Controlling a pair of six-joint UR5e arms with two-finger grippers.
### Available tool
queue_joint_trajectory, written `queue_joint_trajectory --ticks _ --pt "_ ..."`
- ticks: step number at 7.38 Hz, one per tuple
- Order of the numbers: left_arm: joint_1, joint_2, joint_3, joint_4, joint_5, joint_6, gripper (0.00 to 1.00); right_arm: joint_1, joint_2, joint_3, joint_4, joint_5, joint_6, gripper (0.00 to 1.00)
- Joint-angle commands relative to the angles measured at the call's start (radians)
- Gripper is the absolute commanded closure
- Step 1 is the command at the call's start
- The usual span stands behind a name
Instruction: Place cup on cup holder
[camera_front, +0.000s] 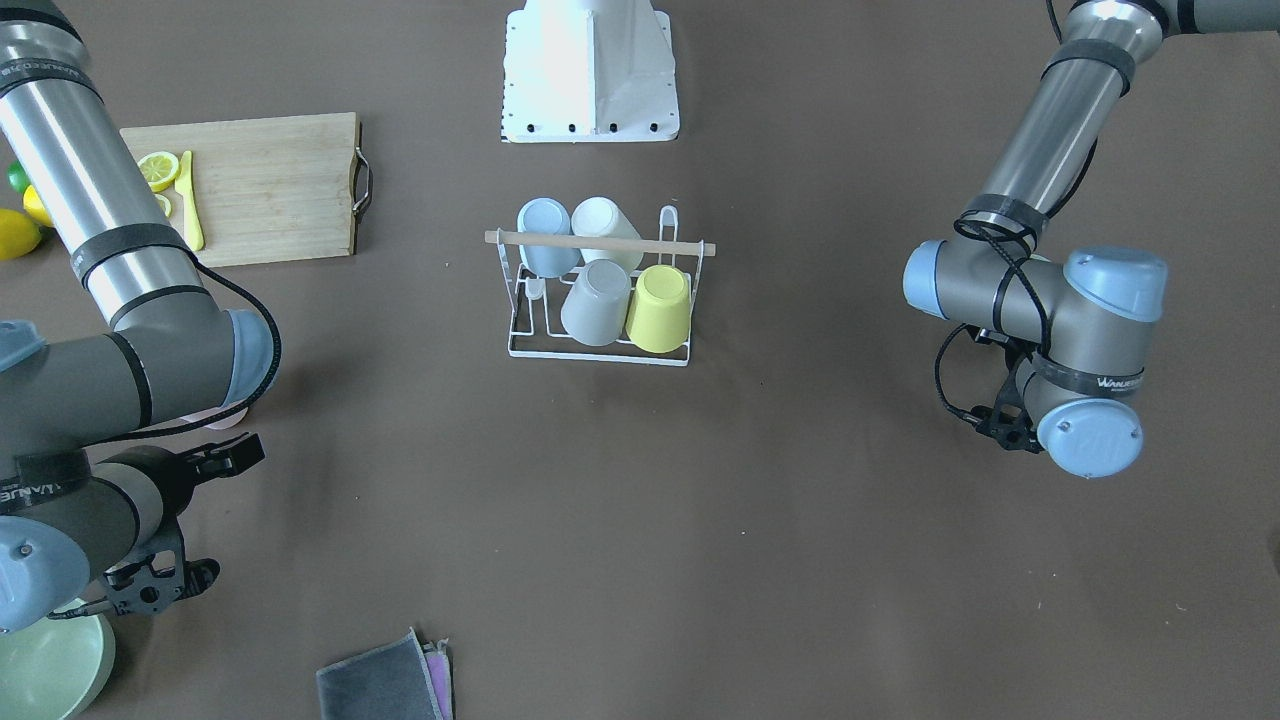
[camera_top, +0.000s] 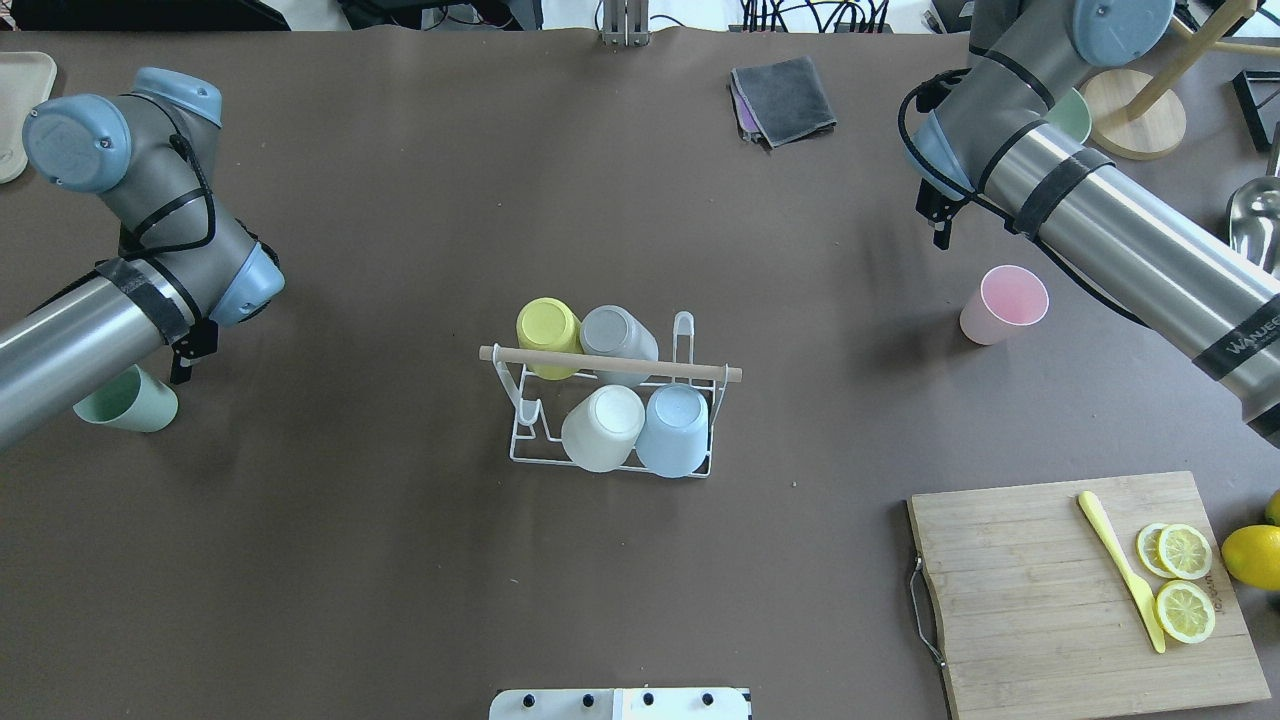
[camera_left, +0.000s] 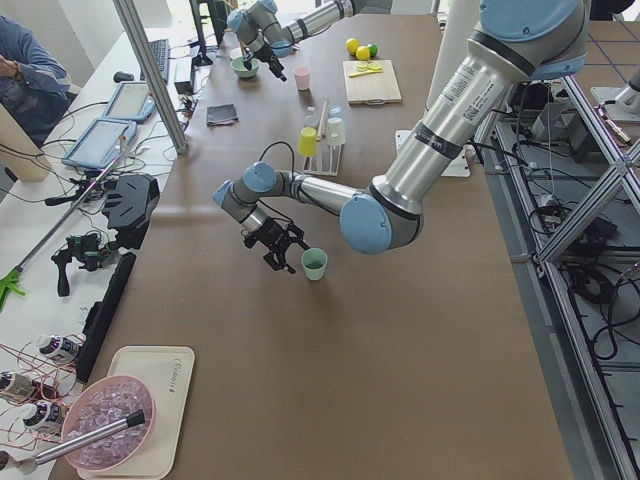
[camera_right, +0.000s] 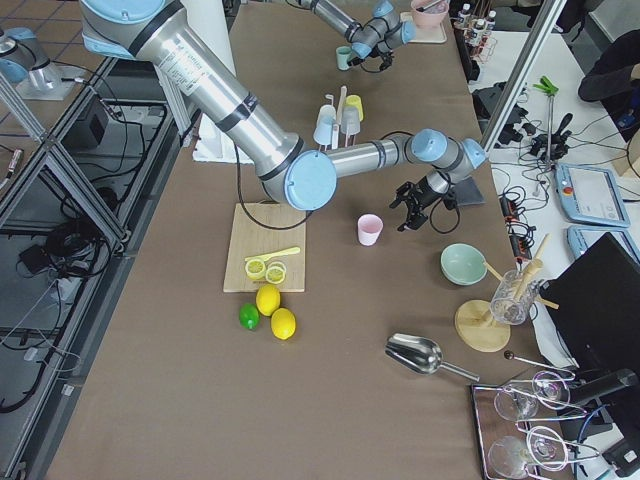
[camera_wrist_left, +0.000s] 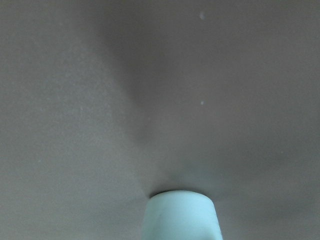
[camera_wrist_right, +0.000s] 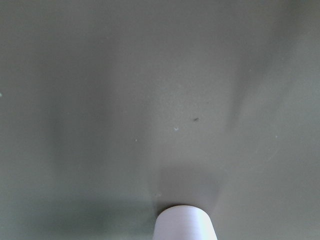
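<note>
Front-facing: the white wire cup holder with wooden rod handle sits mid-desk, well off every edge. Four cups are on it mouth-down: pale blue plastic cup, white plastic cup, grey plastic cup, yellow plastic cup. Two prongs look free. One bare white prong is at the holder corner toward the operators' edge and right edge. A second bare white prong is at the corner toward the robot's edge and left edge.

Overhead: the mint-green plastic cup stands near the left edge, partly under the left arm. The pink plastic cup stands mouth-up toward the right edge. Both are on the desk.

Exterior left: the left gripper is just beside the mint-green cup, not around it. It is open.

Exterior right: the right gripper is just beside the pink cup. It is also open.

Wrist views: each shows its cup at bottom centre, with no fingers in frame.

Judged step: closing in to grasp. Centre the cup wall between the fingers, grip below the rim, lift clear and flip it mouth-down. Come down past the rod onto the nearer bare prong without nudging neighbouring cups, one arm at a time.
</note>
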Motion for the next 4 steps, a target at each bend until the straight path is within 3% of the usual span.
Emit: queue_joint_trajectory --ticks 1,3,4 --pt "0.002 -0.001 0.013 0.005 -0.002 0.029 0.02 -0.002 0.004 -0.023 -0.058 -0.002 -0.049 0.0" --pt "0.008 -0.007 0.013 0.04 -0.007 0.029 0.02 -0.003 0.018 -0.055 -0.057 -0.007 -0.058 0.0" --pt "0.016 -0.007 0.011 0.06 -0.007 0.029 0.02 -0.005 0.047 -0.116 -0.057 0.0 -0.087 0.0"
